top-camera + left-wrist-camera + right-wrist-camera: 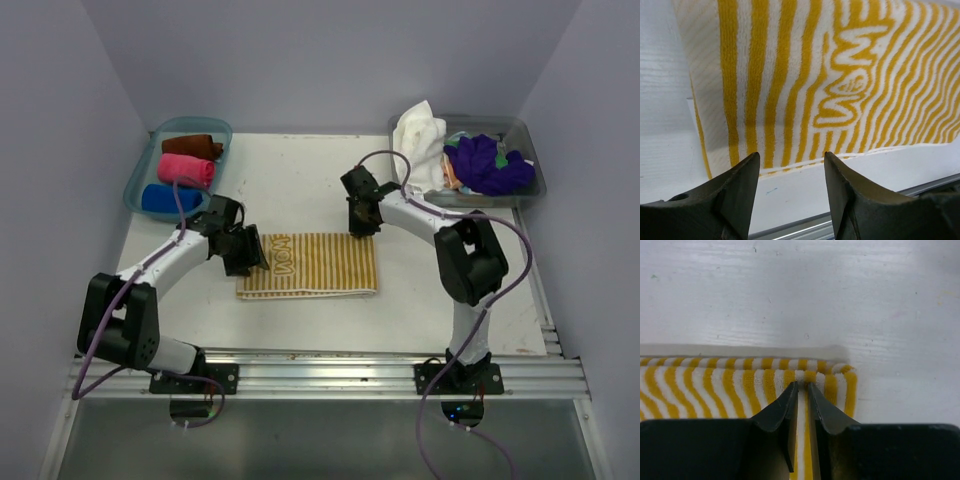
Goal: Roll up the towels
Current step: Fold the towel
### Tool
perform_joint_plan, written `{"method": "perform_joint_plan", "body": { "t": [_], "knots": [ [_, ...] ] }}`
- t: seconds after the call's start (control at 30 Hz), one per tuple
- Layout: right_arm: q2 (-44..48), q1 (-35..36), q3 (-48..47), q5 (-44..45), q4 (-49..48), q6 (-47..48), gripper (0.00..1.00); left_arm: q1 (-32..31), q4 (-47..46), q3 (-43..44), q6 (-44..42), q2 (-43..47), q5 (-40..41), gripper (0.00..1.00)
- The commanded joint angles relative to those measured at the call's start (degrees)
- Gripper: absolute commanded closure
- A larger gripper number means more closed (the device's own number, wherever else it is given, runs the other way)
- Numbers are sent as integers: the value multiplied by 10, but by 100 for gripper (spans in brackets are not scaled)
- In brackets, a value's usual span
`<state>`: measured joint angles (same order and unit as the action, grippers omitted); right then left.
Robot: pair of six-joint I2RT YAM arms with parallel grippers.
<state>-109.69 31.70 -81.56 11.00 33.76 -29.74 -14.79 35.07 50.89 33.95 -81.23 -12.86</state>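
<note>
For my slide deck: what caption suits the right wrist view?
Right gripper pinches the yellow-striped towel near its corner on the white table.

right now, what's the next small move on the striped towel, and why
Probably lower the left end effector and close it on the yellow and white striped cloth towel: its jaws stand open at its edge, while the right end effector pinches a far corner.

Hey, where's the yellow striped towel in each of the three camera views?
Top external: the yellow striped towel lies flat at the centre.
Left wrist: the towel fills the upper picture.
Right wrist: it sits lower left, one corner showing.
Shared landmark: the white table beneath it.
</note>
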Motion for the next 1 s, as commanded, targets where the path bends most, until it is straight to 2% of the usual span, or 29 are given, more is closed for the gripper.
{"method": "perform_joint_plan", "body": {
  "t": [0.0, 0.1, 0.2, 0.37, 0.47, 0.57, 0.6, 0.67, 0.73, 0.87, 0.97],
  "knots": [
    [-33, -23, -19, -8, -3, 28, 83, -4, -18, -21, 20, -18, -2, 43],
    [-26, -36, 21, 12, -4, 14, 84, -2, -33, -8, 22, -57, 23, 43],
    [21, -38, 88, 26, -12, 2, 84, 1, -31, 40, 9, -120, 20, 44],
    [148, -26, 247, 16, -33, -48, 84, 2, -13, 145, -4, -213, 37, 45],
    [224, 19, 338, 6, -46, -123, 83, 1, -13, 214, -1, -265, 27, 45],
    [267, 113, 387, 8, -48, -223, 83, -1, -4, 300, -7, -328, 18, 45],
    [287, 159, 391, 5, -51, -261, 83, -2, 0, 323, -12, -342, 16, 46],
    [301, 195, 377, 22, -28, -285, 83, -4, 37, 397, -25, -374, 24, 46],
    [323, 217, 345, 58, -5, -284, 82, -6, 49, 422, -41, -366, 30, 45],
    [320, 217, 288, 93, 10, -226, 77, -9, 51, 402, -52, -275, 58, 43],
    [254, 216, 209, 100, 27, -171, 78, -9, 52, 358, -52, -220, 64, 43]
  ]
}}
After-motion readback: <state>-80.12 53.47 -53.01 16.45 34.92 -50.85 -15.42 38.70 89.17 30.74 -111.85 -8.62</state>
